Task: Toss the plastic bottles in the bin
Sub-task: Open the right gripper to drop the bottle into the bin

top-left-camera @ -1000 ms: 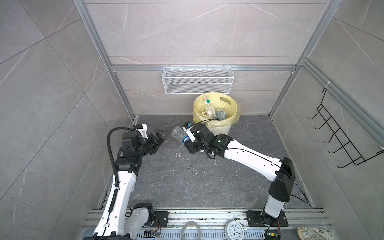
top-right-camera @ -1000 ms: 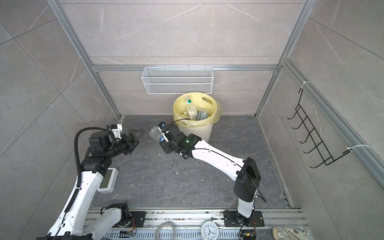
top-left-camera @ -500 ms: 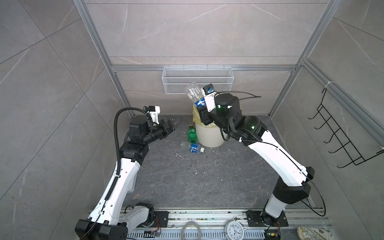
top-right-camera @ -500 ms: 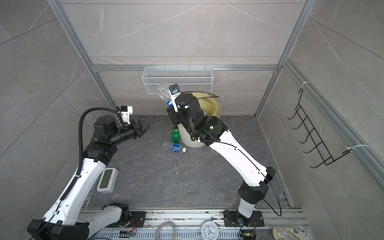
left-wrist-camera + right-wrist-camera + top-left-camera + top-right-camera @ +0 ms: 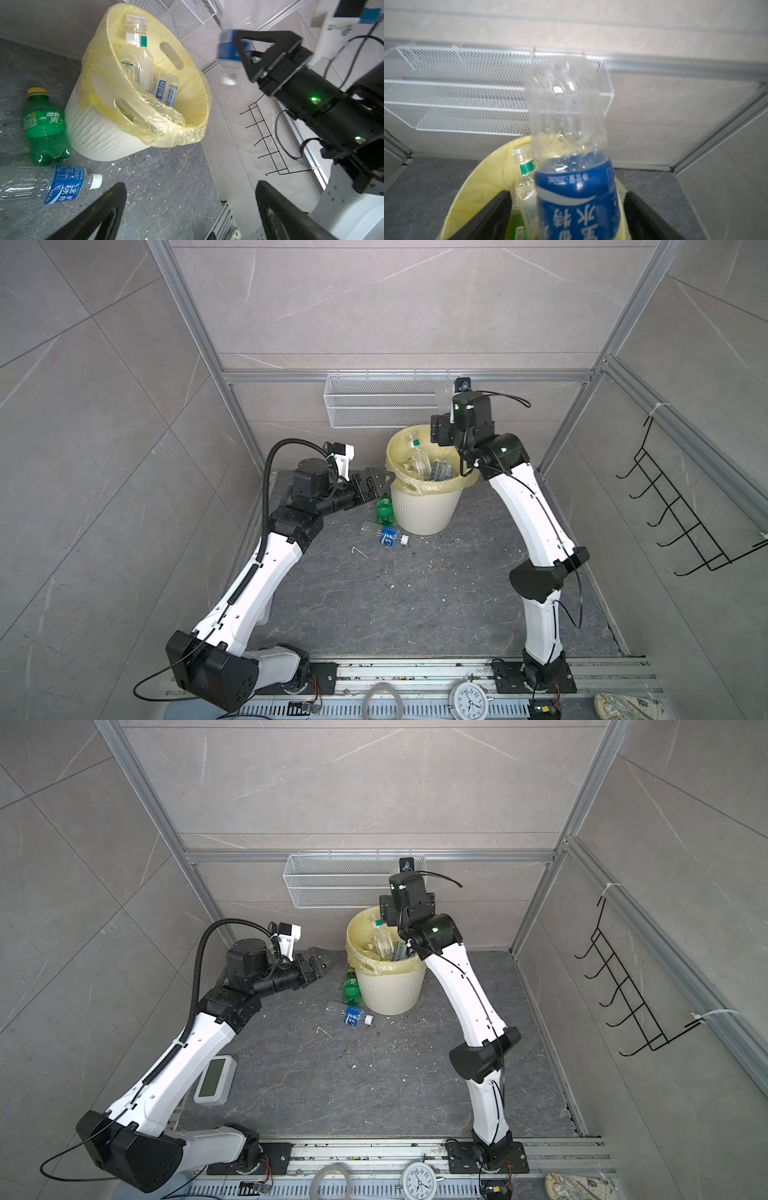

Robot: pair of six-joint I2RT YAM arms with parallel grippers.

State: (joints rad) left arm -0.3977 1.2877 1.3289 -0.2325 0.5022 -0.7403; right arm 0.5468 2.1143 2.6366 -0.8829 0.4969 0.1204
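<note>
At the lower edge of both top views a clock (image 5: 469,697) is cut off. At mid-left the left gripper (image 5: 376,484) is spread wide, empty — beyond it a green bottle (image 5: 384,508) and a blue-labelled bottle (image 5: 389,536) are seen on the floor beside the bin (image 5: 424,510). More bottles (image 5: 138,54) inside are half hidden by the yellow liner (image 5: 164,126). Over the rim the right gripper (image 5: 569,195) is parted; a clear bottle (image 5: 566,108) — blurred — is seen loose between its jaws.
</note>
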